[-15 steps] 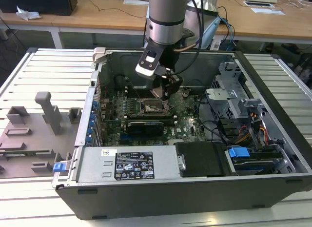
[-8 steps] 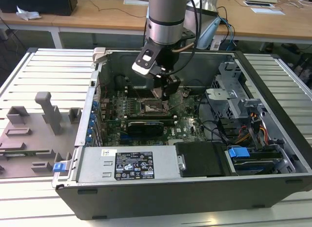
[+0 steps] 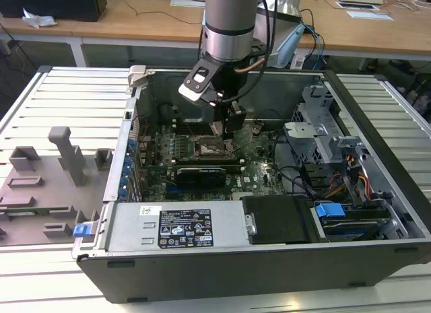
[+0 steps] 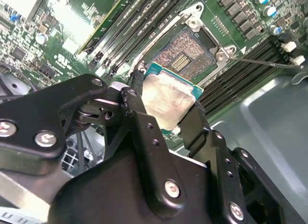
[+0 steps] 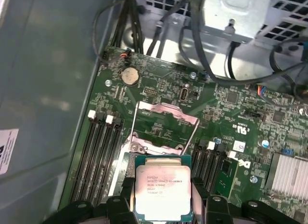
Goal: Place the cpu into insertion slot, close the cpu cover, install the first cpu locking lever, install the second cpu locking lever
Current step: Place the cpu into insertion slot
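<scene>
Closest to both wrist cameras is the black metal two-finger gripper (image 4: 166, 107), clenched on the small flat square cpu (image 4: 169, 99) with its silver-grey metal top. One finger (image 4: 137, 108) presses on each of two opposite edges. In the first wrist view the same gripper (image 5: 163, 197) grasps the cpu (image 5: 162, 189) with its printed top facing the camera. The chip hangs above the green motherboard (image 4: 24, 46) and is not seated. The square dark insertion slot (image 4: 185, 53) with its silver metal rim lies bare just beyond it, its gold contacts uncovered. Long black memory slots (image 4: 144, 17) run along both sides of the slot. The thin silver-metal cpu cover (image 5: 166, 111), a square frame with a central window, stands swung up off the slot. A thin steel lever rod (image 4: 264, 61) sticks out free beside the rim.

In the exterior view, take the insertion slot (image 3: 205, 149) as the clock's centre. The gripper (image 3: 229, 128) hangs at one o'clock, just above it, under the silver-and-black arm (image 3: 229, 23) at twelve. The silver power supply box (image 3: 175, 225) sits at six o'clock and the grey metal drive cage (image 3: 323, 131) at three, both inside the open dark grey computer case (image 3: 269, 272). A grey plastic fixture plate (image 3: 40, 192) lies at nine o'clock, outside the case on the ribbed metal table (image 3: 67, 84).
</scene>
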{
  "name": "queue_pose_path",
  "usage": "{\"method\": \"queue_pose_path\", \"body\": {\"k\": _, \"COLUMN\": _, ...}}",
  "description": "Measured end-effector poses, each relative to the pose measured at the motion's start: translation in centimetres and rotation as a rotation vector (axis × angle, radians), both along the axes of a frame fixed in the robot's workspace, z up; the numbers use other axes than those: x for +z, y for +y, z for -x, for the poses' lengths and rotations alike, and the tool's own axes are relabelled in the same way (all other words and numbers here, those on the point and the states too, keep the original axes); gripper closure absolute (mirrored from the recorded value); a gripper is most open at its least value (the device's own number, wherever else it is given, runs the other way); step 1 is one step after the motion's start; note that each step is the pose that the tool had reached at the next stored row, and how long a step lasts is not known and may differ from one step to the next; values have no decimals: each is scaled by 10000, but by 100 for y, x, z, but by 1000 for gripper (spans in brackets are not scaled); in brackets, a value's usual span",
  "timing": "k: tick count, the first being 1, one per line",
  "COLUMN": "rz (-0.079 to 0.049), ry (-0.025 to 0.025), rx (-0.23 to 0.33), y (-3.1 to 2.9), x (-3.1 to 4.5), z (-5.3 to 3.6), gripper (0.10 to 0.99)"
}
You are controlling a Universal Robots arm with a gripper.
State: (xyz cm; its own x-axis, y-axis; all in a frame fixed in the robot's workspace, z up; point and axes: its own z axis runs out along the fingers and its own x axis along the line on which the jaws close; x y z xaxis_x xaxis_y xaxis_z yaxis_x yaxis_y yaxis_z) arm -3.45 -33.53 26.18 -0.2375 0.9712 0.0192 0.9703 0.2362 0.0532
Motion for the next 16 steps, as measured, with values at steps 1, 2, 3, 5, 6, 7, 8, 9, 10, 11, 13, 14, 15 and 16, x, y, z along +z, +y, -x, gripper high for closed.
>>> {"method": "queue_pose_path", "body": {"k": 1, "rz": 1, "ry": 0, "rx": -154, "y": 0, "x": 0, "z": 0, "gripper": 541}}
{"method": "queue_pose_path", "body": {"k": 2, "rz": 1, "ry": 0, "rx": -251, "y": 0, "x": 0, "z": 0, "gripper": 541}}
{"method": "queue_pose_path", "body": {"k": 3, "rz": 2, "ry": 1, "rx": -394, "y": 0, "x": 0, "z": 0, "gripper": 541}}
{"method": "queue_pose_path", "body": {"k": 5, "rz": 2, "ry": 0, "rx": -670, "y": 0, "x": -1, "z": 0, "gripper": 541}}
{"method": "queue_pose_path", "body": {"k": 6, "rz": 1, "ry": 0, "rx": -763, "y": 0, "x": -1, "z": 0, "gripper": 541}}
{"method": "queue_pose_path", "body": {"k": 7, "rz": 1, "ry": 0, "rx": -912, "y": 0, "x": -1, "z": 0, "gripper": 541}}
{"method": "queue_pose_path", "body": {"k": 8, "rz": 3, "ry": -1, "rx": -1014, "y": 0, "x": -1, "z": 0, "gripper": 541}}
{"method": "queue_pose_path", "body": {"k": 9, "rz": 5, "ry": 0, "rx": -1145, "y": 0, "x": -1, "z": 0, "gripper": 541}}
{"method": "queue_pose_path", "body": {"k": 10, "rz": 6, "ry": -1, "rx": -1271, "y": 0, "x": -1, "z": 0, "gripper": 541}}
{"method": "queue_pose_path", "body": {"k": 11, "rz": 13, "ry": -1, "rx": -1537, "y": 0, "x": -1, "z": 0, "gripper": 541}}
{"method": "queue_pose_path", "body": {"k": 13, "rz": 24, "ry": -1, "rx": -1895, "y": 0, "x": -1, "z": 0, "gripper": 541}}
{"method": "queue_pose_path", "body": {"k": 14, "rz": 29, "ry": -2, "rx": -2031, "y": 0, "x": -2, "z": 0, "gripper": 541}}
{"method": "queue_pose_path", "body": {"k": 15, "rz": 33, "ry": -2, "rx": -2152, "y": 0, "x": -2, "z": 0, "gripper": 541}}
{"method": "queue_pose_path", "body": {"k": 16, "rz": 38, "ry": -2, "rx": -2280, "y": 0, "x": -2, "z": 0, "gripper": 541}}
